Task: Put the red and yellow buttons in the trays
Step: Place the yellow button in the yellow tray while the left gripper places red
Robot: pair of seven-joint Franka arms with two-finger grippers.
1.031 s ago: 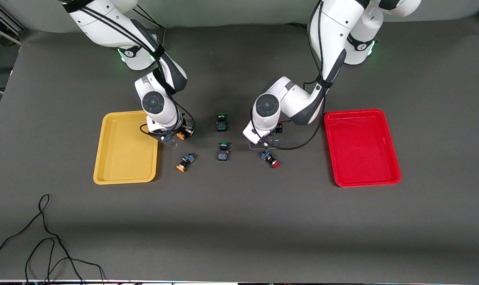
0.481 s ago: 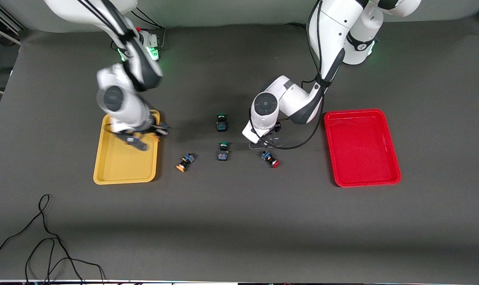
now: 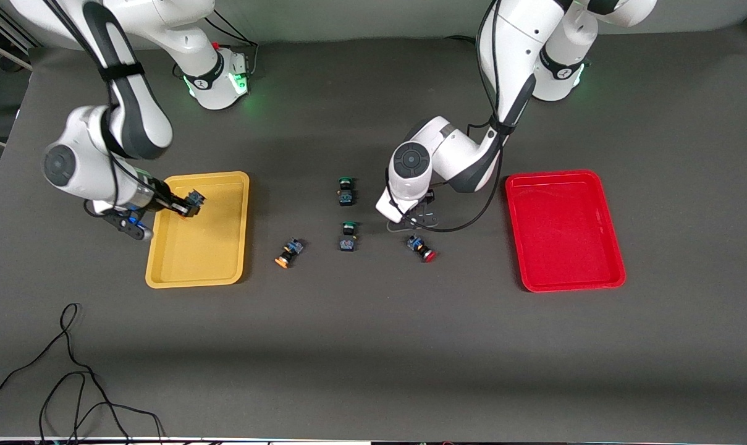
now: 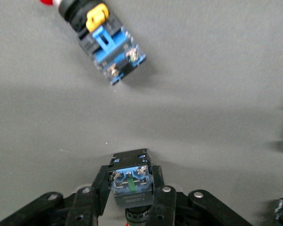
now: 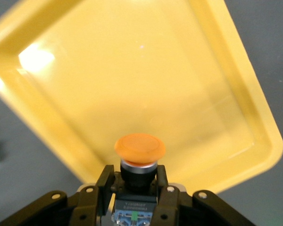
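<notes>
Delivery is the step in hand: the right tool (image 5: 134,197), clamped on an orange-yellow button (image 5: 139,149), hangs over the yellow tray (image 3: 225,179), so its next move would be to lower and let go inside the rim. The left tool (image 4: 132,207) is pinched on a button with a dark blue body (image 4: 130,182) low over the worktop (image 3: 373,346), beside the red button (image 3: 422,248), and must carry it to the red tray (image 3: 614,266); the second orange-yellow button (image 3: 286,253) lies loose. Print on the switch bodies is too small to read.

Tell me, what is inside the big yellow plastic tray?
Nothing lies in the yellow plastic tray yet. The right gripper holds an orange-capped push-button above it, hiding a little of the floor.
</notes>
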